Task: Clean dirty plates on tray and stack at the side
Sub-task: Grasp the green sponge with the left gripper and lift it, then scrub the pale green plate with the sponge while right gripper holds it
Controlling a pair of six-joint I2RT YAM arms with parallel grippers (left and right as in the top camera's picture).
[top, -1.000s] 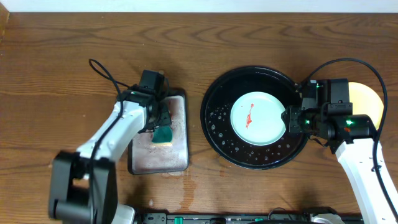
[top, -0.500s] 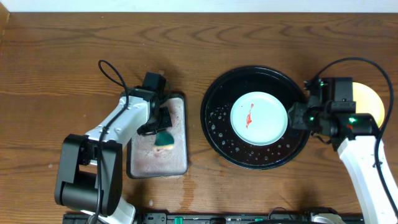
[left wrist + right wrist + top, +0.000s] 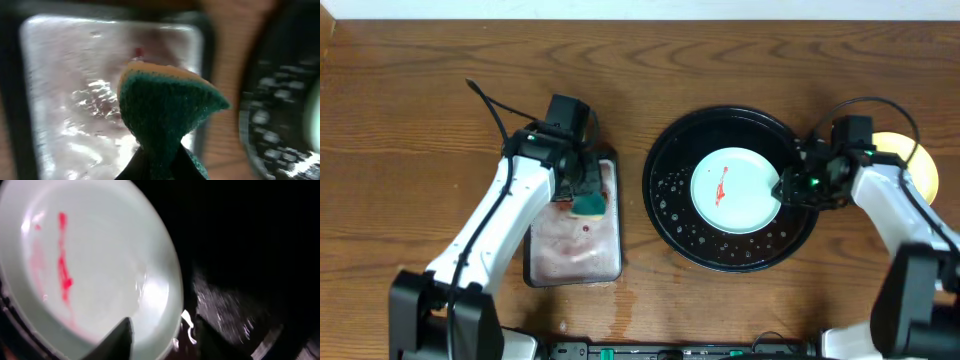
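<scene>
Fingers of left gripper pinched fully together on one corner of green sponge, with its yellow backing layer on the far face. Sponge raised clear of grey tray, hanging over that tray's far right part. Grey tray small and rectangular, holding a thin wet film, pink-tinged in places, with a small red speck near the far end.

Just right of the grey tray, on the wooden table: black tray, large, round and glossy, with a raised rim and water droplets scattered over its floor, thickest at the near left. Inside the black tray, slightly right of centre: mint plate, lying flat, with a thin red sauce smear left of its middle and fainter pink streaks beside the smear in the right wrist view.

At the mint plate's right edge: right gripper, jaws part-way apart and astride the rim, one finger over the plate's inner surface, the other outside the rim above the wet tray floor. Firm clamp on the rim not discernible.

Farthest right, outside the black tray on bare table: yellow plate, partly hidden behind the right arm.
</scene>
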